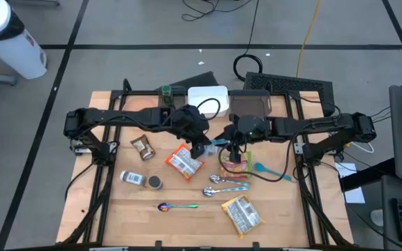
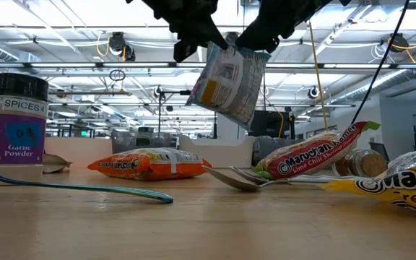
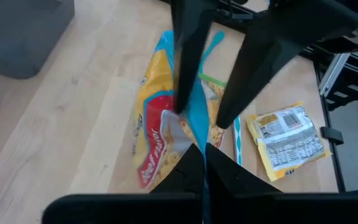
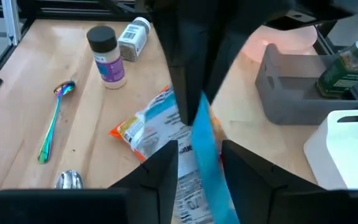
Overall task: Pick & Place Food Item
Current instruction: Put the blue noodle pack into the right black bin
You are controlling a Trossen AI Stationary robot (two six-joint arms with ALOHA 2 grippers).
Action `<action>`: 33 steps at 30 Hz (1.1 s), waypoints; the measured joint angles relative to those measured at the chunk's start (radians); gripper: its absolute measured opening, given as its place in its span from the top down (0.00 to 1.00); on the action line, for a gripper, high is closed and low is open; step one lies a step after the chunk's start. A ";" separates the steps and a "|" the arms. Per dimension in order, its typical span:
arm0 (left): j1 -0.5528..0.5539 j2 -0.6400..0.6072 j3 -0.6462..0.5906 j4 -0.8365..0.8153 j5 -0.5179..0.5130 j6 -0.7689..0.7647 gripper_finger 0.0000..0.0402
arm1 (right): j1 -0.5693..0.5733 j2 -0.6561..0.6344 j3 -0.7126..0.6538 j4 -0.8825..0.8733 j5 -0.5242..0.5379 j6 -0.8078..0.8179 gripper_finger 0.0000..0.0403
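**Blue food packet held aloft between two arms, mid-bench**

Item: blue food packet, hanging tilted in the air above the middle of the bench, clear of the surface.

Left gripper: arm reaching in from the left and bending down over the bench centre; its fingers are pressing together on the packet's edge.

Right gripper: arm reaching in from the right, wrist angled down, meeting the left gripper at the same packet; its fingers are standing either side of the packet's blue edge with narrow gaps showing, not clamping it.

Lying on the bench below: an orange ramen packet just left of the grippers, a red-and-yellow ramen packet directly beneath them, a yellow ramen packet nearer, a teal spoon to the right, and a garlic powder jar towards the near left.
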 joint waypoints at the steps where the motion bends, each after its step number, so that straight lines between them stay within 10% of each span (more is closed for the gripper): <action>1: -0.002 0.000 0.000 0.000 0.000 0.000 1.00 | 0.000 0.000 0.000 0.000 0.017 -0.004 0.71; 18: -0.006 0.000 0.000 0.044 0.013 0.029 1.00 | -0.001 0.000 0.000 -0.024 0.006 -0.038 0.72; 33: -0.003 0.000 0.000 0.030 0.013 0.041 0.96 | -0.001 0.000 0.000 -0.035 -0.043 0.021 0.99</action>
